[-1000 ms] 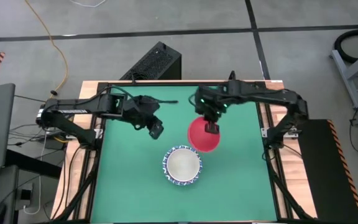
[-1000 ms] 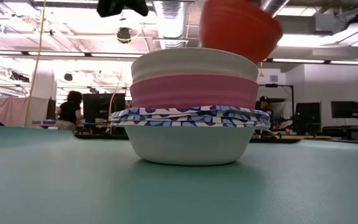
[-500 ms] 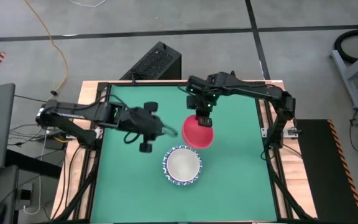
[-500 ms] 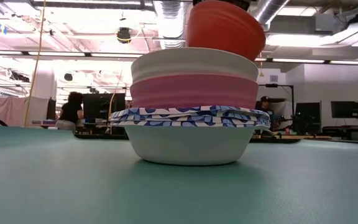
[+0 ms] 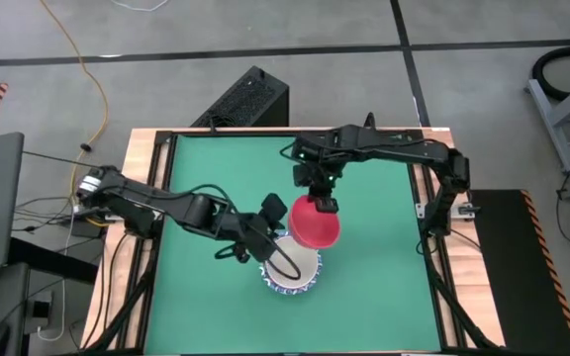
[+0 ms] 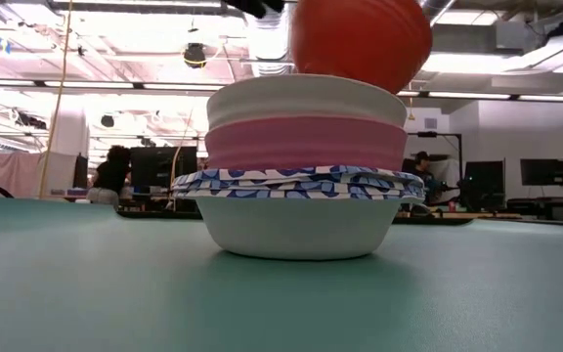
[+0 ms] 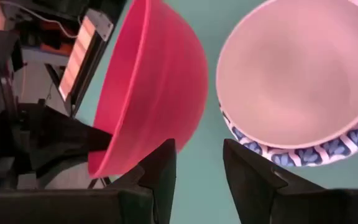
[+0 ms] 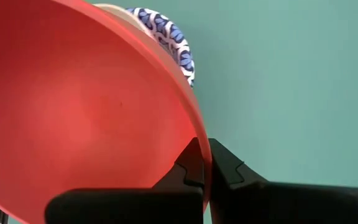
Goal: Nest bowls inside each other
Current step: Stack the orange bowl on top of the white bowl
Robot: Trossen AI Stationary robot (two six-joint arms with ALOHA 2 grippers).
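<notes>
A stack of nested bowls (image 5: pixel 290 267) rests on its base on the green table: blue-patterned bowls lowest, a pink bowl (image 6: pixel 306 145) above them, a cream bowl (image 7: pixel 297 68) on top. A red bowl (image 5: pixel 315 223) hangs tilted just above the stack's far right side, with my right gripper (image 5: pixel 323 204) shut on it. My left gripper (image 7: pixel 197 171) is open at the stack's far left, its fingertips close to the red bowl's outer wall (image 7: pixel 160 93) and touching nothing. My right gripper pinches the red bowl's rim (image 8: pixel 199 149) at its far side, one finger inside the bowl and one outside. The fingers slant down from the table's far side. The bowl hangs tilted below them, clear of the stack and the table.
Green mat (image 5: pixel 384 297) lies bare around the stack, framed by the wooden table edge (image 5: pixel 441 297). In the low view, a person (image 6: pixel 110 168) and monitors show in the room far behind the table.
My left gripper has swung from the far left toward the stack and the red bowl, sinking and rolling over as it went. My right gripper has carried the red bowl a little toward the near edge and down, closer over the stack, and the bowl has tipped further.
</notes>
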